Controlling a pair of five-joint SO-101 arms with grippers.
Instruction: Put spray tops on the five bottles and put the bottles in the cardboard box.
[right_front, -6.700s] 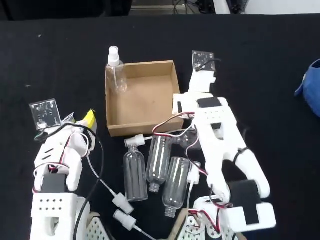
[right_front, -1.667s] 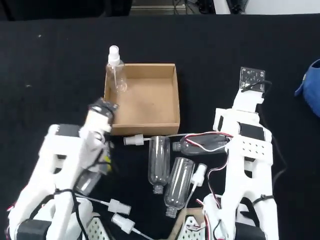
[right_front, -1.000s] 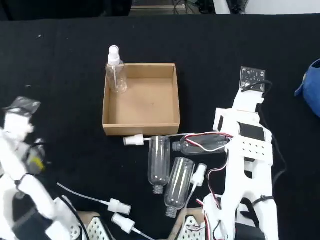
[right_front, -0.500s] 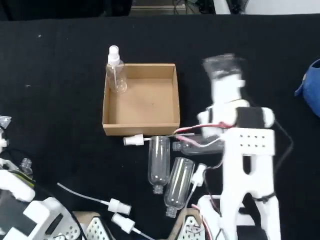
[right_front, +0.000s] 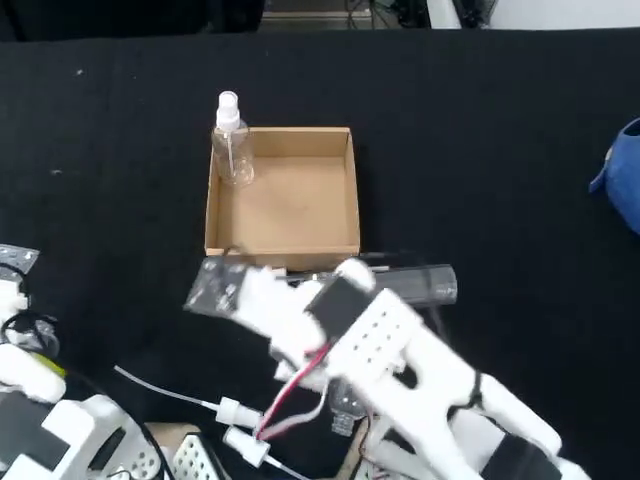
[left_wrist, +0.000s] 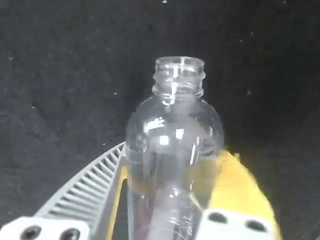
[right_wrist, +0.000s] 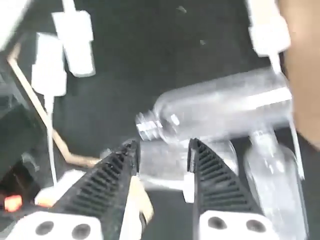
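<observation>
Bottle work on a black tabletop (right_front: 500, 120), seen from above and from each arm's wrist. The left claw (left_wrist: 175, 152) pinches an uncapped bottle (left_wrist: 175, 120) by its body, with a grey ribbed finger on one side and a yellow one on the other. The open threaded neck juts past the claw's tips, and the bottle's base is cut off. From above, the left arm (right_front: 60, 430) sits at the tabletop's near corner, largely cut off by the edge.

The right claw (right_wrist: 162, 145) is spread, its two black ribbed fingers apart above a heap of clear lying bottles (right_wrist: 215, 107). One lies crosswise just beyond the tips, another shows in the gap between the fingers, and a third lies off to one side. Whether the claw touches any of them I cannot tell. Two loose spray tops (right_wrist: 77, 40) lie farther out from the claw, apart from the heap.

From above, the right arm (right_front: 380, 345) lies across the middle and hides most of the heap. Beyond it stands the cardboard box (right_front: 355, 190), with one capped bottle (right_front: 232, 150) upright at its far corner. Whether that bottle is inside the wall or just outside it is hard to make out.
</observation>
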